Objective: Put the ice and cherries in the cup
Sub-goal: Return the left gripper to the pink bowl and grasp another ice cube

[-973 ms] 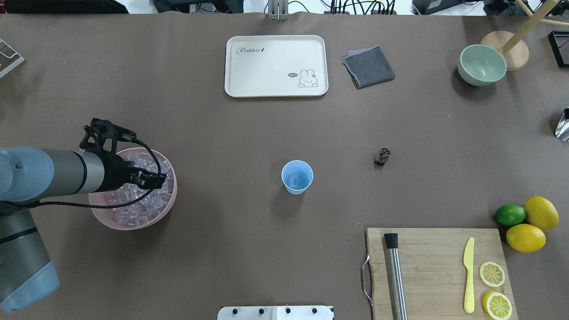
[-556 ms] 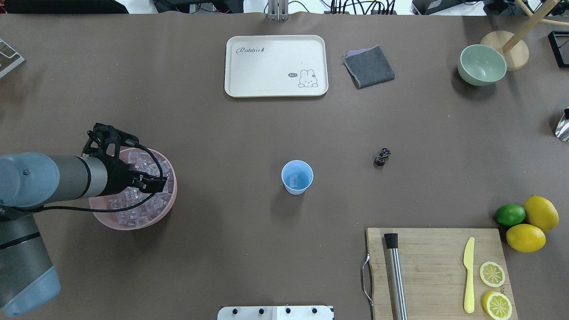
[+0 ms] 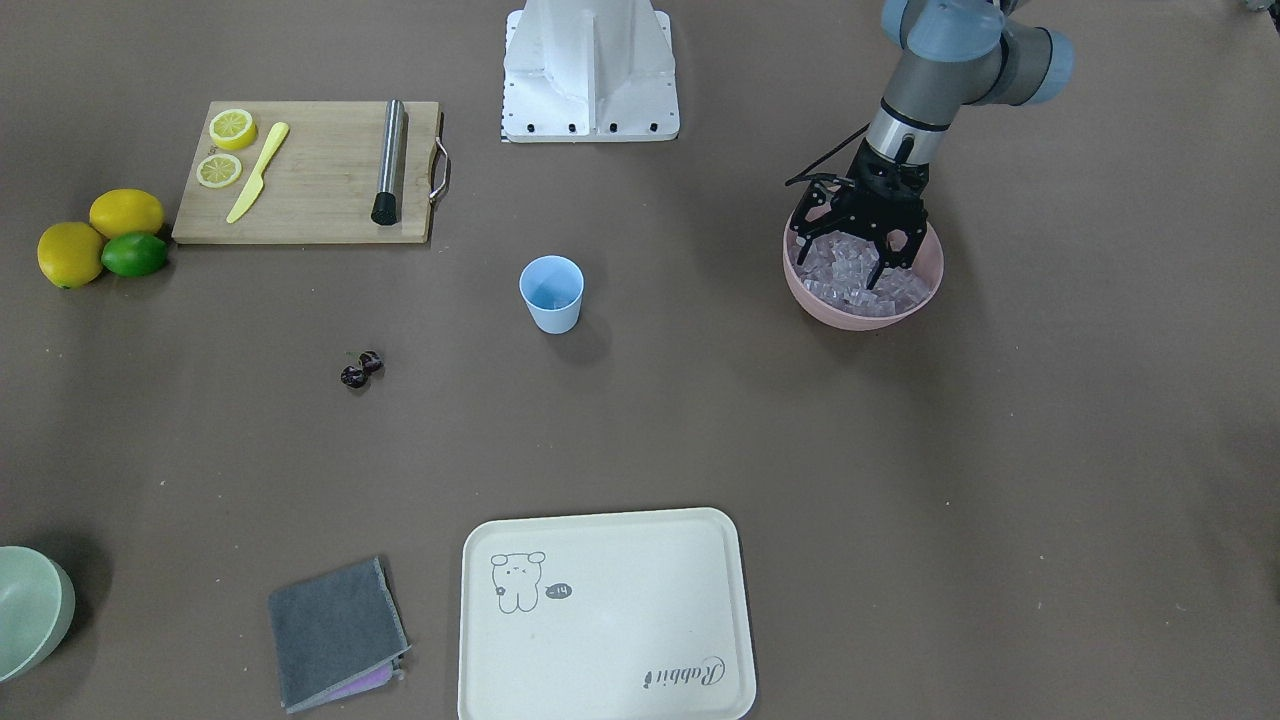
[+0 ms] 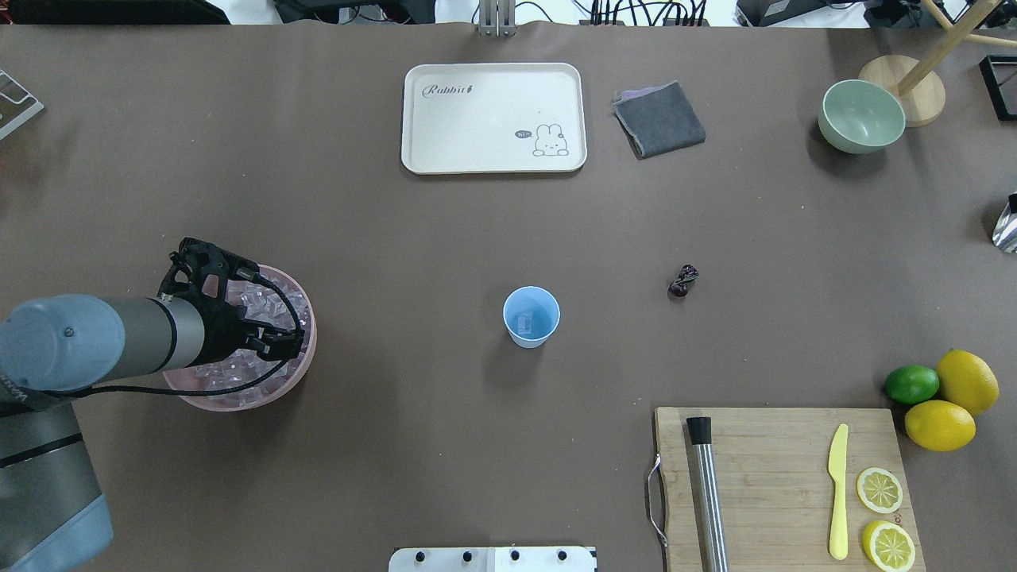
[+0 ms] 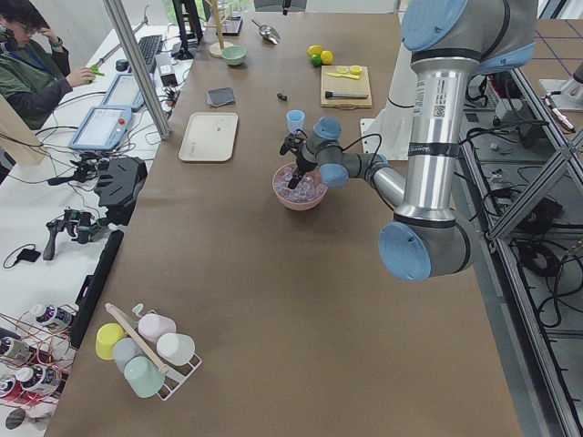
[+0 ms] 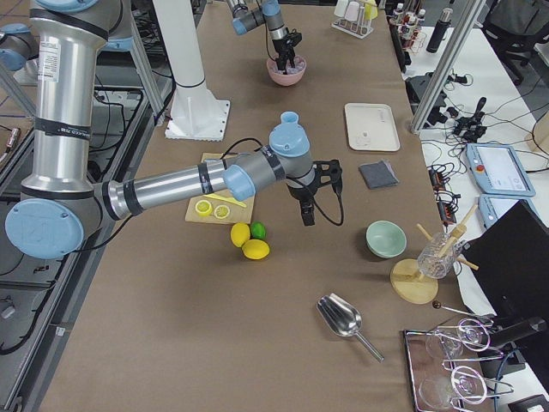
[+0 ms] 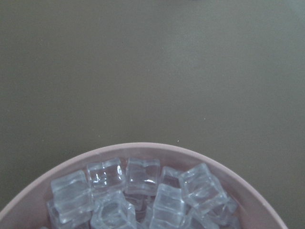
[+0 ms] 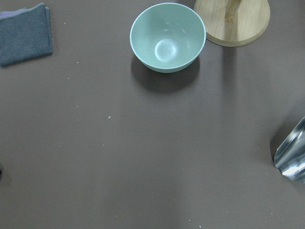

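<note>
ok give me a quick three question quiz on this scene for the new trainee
1. True or false: the cherries are already in the cup.
2. The left end effector is over: A the cup, B the pink bowl, C the cherries.
3. Fill in: the one thing seen inside the cup is an ____.

Key: 1 false, they lie on the table apart from it. 2 B. 3 ice cube.
</note>
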`<action>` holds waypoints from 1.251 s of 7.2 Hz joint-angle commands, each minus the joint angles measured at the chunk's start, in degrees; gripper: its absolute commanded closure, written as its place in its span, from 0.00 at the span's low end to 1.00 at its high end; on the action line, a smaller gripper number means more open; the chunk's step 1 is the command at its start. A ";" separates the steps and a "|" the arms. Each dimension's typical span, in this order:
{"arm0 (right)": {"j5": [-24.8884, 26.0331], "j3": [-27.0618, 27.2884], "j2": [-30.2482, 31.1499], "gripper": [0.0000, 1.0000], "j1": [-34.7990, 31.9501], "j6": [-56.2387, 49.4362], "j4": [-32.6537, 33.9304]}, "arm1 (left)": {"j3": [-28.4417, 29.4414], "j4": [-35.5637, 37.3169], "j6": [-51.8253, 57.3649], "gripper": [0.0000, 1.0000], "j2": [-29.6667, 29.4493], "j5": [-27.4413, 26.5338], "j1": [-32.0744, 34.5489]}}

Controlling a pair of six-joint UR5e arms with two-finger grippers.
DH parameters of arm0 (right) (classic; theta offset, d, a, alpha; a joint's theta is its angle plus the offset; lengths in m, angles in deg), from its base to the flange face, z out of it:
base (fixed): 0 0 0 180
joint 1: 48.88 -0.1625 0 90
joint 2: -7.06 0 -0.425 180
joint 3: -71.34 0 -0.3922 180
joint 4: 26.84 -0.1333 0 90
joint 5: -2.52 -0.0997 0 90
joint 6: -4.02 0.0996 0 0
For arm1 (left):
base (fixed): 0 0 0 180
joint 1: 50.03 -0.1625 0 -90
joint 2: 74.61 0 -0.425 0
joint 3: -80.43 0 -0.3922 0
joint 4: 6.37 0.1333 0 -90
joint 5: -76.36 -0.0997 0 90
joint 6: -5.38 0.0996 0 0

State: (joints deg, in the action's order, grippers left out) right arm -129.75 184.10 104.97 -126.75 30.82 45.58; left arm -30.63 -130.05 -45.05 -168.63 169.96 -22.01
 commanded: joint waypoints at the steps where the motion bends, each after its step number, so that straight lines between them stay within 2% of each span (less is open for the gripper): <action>1: 0.00 0.00 0.00 0.00 0.00 0.00 0.00 | -0.04 0.01 -0.02 0.03 0.24 -0.26 -0.51; 4: 0.00 0.09 0.09 0.00 0.00 0.00 0.00 | 0.05 0.10 -0.11 0.04 0.32 -0.26 -0.52; 6: 0.00 0.09 0.09 0.00 0.00 0.00 0.00 | 0.14 0.10 -0.02 0.13 0.32 -0.26 -0.52; 8: 0.00 0.09 0.00 0.00 0.00 0.00 0.00 | 0.05 0.19 -0.02 0.26 0.32 -0.17 -0.52; 9: 0.00 0.09 0.00 0.00 0.00 0.00 0.00 | 0.05 0.27 -0.02 0.26 0.32 -0.17 -0.52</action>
State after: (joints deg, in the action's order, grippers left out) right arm -129.75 184.19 104.99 -126.75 30.82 45.58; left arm -30.56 -129.87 -45.07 -168.31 169.76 -22.51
